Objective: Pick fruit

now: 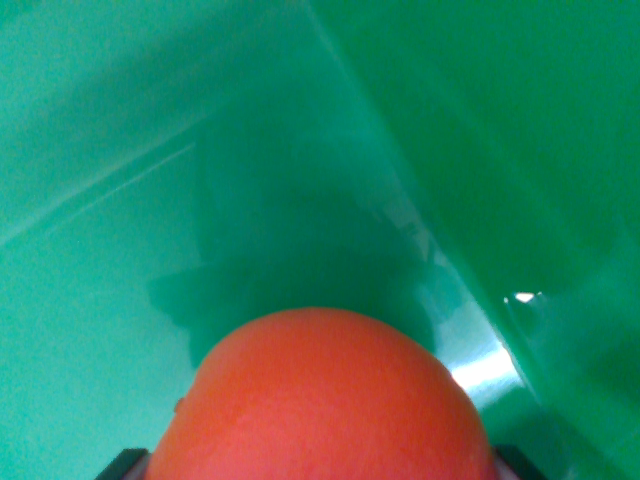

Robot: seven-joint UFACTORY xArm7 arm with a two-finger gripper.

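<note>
Wrist view: orange fruit [320, 400] fills the bottom edge, cut off, hiding the claw; its grip unclear.

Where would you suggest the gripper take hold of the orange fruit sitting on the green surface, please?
Grip the orange fruit across its widest part, one finger on each side, coming straight in from the camera's side. It is round and smooth, with no stem or handle showing, so a hold at the widest part seems least likely to slip. Dark finger tips already show at both lower corners; contact cannot be told. The green surface is glossy.
</note>
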